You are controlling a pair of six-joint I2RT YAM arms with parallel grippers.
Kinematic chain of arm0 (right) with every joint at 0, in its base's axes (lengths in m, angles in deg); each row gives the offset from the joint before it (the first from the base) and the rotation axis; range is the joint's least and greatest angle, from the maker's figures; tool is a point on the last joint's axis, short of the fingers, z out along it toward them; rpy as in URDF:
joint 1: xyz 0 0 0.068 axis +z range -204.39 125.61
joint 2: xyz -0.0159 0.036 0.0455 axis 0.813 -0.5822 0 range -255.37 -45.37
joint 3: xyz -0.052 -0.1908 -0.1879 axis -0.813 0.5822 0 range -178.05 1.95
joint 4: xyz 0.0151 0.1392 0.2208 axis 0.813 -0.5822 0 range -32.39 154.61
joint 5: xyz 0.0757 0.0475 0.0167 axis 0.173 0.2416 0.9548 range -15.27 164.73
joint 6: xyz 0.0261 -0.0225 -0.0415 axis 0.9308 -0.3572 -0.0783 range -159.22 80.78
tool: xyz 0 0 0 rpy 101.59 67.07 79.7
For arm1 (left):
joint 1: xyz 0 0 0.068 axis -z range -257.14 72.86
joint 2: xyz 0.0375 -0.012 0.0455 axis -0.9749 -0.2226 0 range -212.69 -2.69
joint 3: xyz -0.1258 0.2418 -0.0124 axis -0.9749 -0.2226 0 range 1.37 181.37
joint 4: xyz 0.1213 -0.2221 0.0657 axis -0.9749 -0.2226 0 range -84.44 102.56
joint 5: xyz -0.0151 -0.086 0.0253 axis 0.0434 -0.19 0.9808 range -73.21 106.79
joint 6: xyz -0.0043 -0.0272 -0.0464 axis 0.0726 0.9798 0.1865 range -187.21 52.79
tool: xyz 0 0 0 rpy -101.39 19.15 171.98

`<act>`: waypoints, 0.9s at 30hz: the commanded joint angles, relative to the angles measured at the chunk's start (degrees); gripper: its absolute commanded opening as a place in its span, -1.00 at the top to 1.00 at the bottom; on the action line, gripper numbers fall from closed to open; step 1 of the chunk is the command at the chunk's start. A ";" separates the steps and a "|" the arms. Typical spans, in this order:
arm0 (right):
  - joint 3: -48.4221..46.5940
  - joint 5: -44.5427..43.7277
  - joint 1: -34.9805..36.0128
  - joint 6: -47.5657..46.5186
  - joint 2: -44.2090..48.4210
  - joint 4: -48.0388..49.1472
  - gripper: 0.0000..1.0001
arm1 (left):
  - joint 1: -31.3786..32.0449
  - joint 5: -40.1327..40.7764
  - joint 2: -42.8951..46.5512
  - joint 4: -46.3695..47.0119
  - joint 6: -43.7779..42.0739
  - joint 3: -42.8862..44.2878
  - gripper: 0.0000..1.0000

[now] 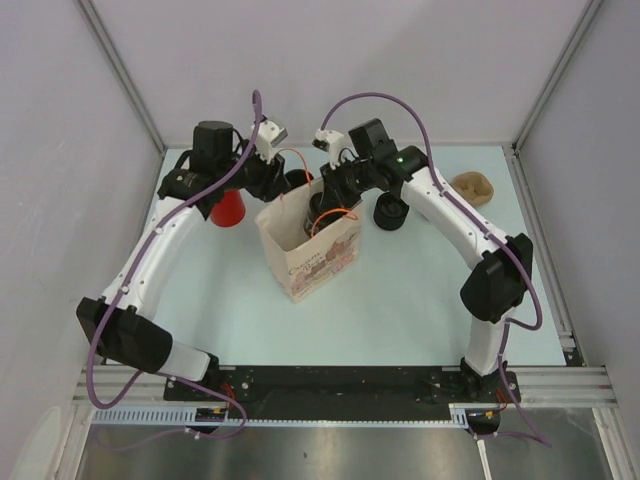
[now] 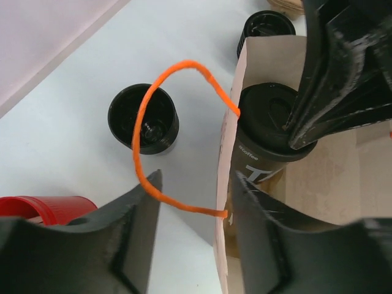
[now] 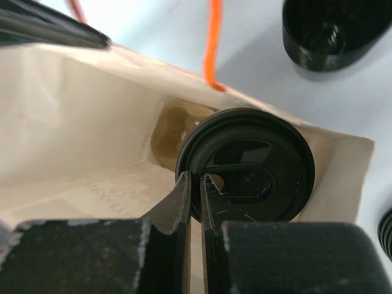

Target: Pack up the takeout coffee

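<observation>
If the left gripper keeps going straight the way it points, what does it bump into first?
Most likely the paper bag: its wall edge and orange handle sit right inside the open left gripper. Depth is hard to judge, so the handle might touch first.

Left arm point(image 1: 150, 250) and right arm point(image 1: 455, 215) are showing white links, black joints, purple cables point(image 1: 380, 97) looping at 12 o'clock, black left gripper point(image 2: 196, 177)

The takeout coffee point(image 3: 251, 165), a black cup with a black lid and white lettering on its side, sits lid-up in a corner of the open paper bag point(image 1: 320, 258), mid-tabletop.
</observation>
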 commanded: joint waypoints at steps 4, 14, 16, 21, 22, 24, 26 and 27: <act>-3.86 -6.96 2.06 -1.97 -2.09 -4.20 1.00 | -0.29 -2.78 3.13 4.36 2.65 -2.26 0.15; -7.20 -16.81 5.75 -5.92 -4.29 -8.94 1.00 | -0.20 -3.57 3.75 5.15 3.97 -3.41 0.42; -7.81 -15.58 6.54 -7.41 -3.59 -8.69 1.00 | 0.06 -3.57 4.01 5.42 4.14 -3.93 0.40; -10.36 -24.18 10.66 -11.01 -3.84 -9.29 1.00 | 0.41 -3.83 4.01 5.77 4.50 -4.64 0.39; -11.06 -24.80 11.02 -11.28 -4.11 -9.73 1.00 | 0.41 -3.83 4.10 5.86 4.50 -4.73 0.39; -10.98 -24.81 11.38 -11.46 -3.68 -9.22 1.00 | 0.50 -3.92 4.19 6.12 4.50 -5.25 0.39; -10.02 -24.19 11.38 -11.37 -2.54 -8.43 1.00 | 0.50 -4.01 4.36 6.30 4.50 -5.61 0.39; -9.75 -24.28 11.55 -11.29 -2.27 -7.64 1.00 | 0.50 -4.01 4.28 6.38 4.50 -5.87 0.39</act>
